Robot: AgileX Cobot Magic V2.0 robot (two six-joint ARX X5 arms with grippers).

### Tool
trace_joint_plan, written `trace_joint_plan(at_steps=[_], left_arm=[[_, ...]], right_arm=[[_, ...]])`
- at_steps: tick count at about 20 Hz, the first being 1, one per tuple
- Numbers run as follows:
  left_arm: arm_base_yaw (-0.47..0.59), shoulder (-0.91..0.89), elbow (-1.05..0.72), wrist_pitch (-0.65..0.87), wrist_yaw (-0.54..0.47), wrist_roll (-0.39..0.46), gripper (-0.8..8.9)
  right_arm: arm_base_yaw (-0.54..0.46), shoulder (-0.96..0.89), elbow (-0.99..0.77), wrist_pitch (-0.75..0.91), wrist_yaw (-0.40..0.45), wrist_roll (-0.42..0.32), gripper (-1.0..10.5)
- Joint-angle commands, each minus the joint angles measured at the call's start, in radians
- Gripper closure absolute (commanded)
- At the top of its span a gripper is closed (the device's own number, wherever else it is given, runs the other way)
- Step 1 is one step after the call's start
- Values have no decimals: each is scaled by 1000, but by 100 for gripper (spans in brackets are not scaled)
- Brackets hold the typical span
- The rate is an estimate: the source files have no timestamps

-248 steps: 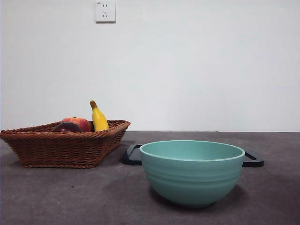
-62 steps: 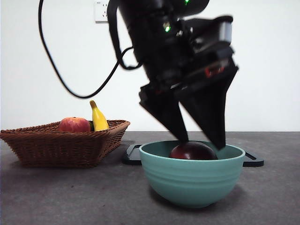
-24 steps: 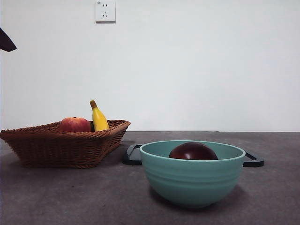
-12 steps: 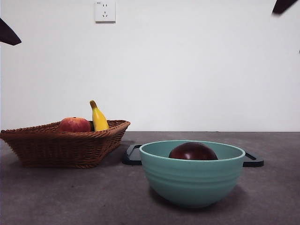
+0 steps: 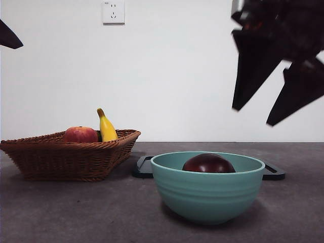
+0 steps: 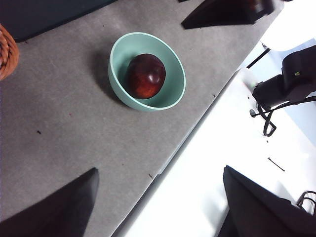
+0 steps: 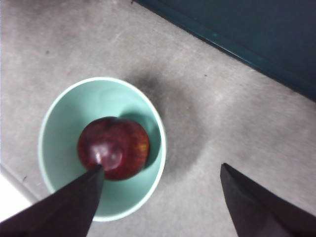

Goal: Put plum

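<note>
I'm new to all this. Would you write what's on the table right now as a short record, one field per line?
plum: dark maroon plum lying inside the bowl, held by nothing
bowl: teal bowl on the grey table
basket: wicker basket beside the bowl, holding a red-orange fruit and a banana
right gripper: right gripper open, in the air above the bowl
left gripper: left gripper open, away from the bowl
tray: dark tray behind the bowl
</note>
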Motion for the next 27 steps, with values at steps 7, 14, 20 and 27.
trace_joint_plan(at_steps=[7, 14, 20, 27], left_arm=[[-5, 5, 8, 12, 6, 23, 409], [-5, 5, 8, 13, 6, 23, 409], [-5, 5, 8, 14, 6, 23, 409], [-5, 5, 8, 14, 6, 23, 409]], right_arm=[[43, 69, -118, 197, 5, 52, 646], [55, 121, -121, 220, 51, 56, 696], [88, 151, -121, 259, 53, 60, 907], [88, 148, -120, 269, 40, 72, 939]])
